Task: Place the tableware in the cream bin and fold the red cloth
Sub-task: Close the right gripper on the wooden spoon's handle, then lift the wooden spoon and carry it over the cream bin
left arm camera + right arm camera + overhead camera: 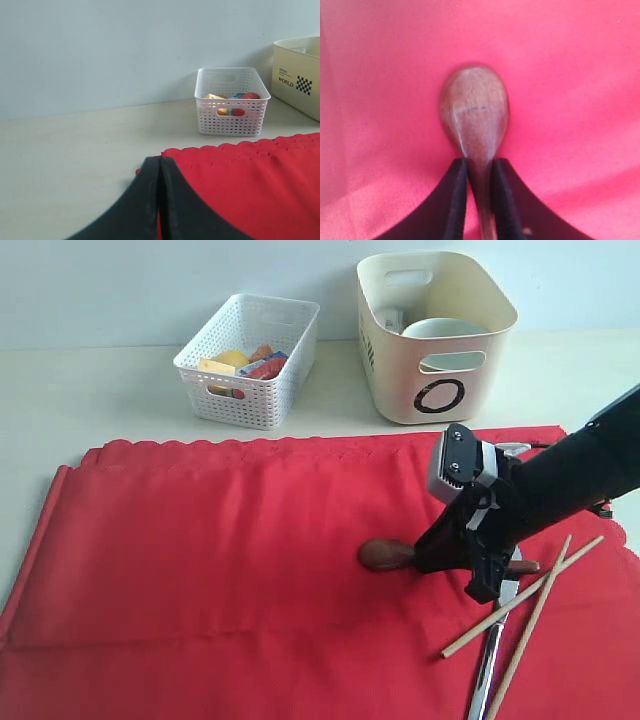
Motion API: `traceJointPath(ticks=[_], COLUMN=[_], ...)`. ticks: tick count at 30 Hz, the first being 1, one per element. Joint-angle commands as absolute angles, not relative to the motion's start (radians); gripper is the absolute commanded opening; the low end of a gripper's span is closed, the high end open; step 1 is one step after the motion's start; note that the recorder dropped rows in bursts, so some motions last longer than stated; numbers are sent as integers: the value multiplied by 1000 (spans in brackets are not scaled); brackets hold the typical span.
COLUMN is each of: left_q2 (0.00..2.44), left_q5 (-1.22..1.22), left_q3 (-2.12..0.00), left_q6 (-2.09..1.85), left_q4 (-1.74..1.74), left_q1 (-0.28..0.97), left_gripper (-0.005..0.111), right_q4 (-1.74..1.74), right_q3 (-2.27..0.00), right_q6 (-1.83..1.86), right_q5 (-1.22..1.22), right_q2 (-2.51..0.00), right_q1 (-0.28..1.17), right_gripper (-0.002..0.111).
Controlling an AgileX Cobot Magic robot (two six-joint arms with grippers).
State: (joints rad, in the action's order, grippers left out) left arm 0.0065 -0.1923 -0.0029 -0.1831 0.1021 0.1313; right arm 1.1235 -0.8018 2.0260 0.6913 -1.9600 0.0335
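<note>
1. Brown-handled spoon [385, 554] is pinched by right gripper [425, 560] jaws, on red cloth [220, 560], 4 o'clock of centre.
2. Left gripper [160, 167] jaws are pressed together.
3. Cream bin [400, 375] is set at 1 o'clock.

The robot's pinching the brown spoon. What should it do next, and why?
Probably lift the spoon off the red cloth: the right gripper is shut on its handle, and the cream bin it belongs in stands beyond the cloth.
</note>
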Motion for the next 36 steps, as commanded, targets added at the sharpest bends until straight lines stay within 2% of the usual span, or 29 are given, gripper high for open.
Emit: traceJointPath(ticks=[1,13,21,36], left_q2=[0,0,0,0], left_q5=[-191,-191,-191,-191], left_q3=[0,0,0,0], left_q6=[-180,-180,-180,-180], left_q4=[103,103,103,103], left_q1=[127,127,127,127], left_gripper=[1,1,1,1], right_q4=[1048,1108,1151,1538], right_q3=[-791,-795,-795,-858], right_q6=[2014,1988,1914,1968], right_q5=[623,626,626,689], right_q2=[-1989,-1977,-1836,-1723], right_q1=[40,40,40,40], right_gripper=[2,0,0,0])
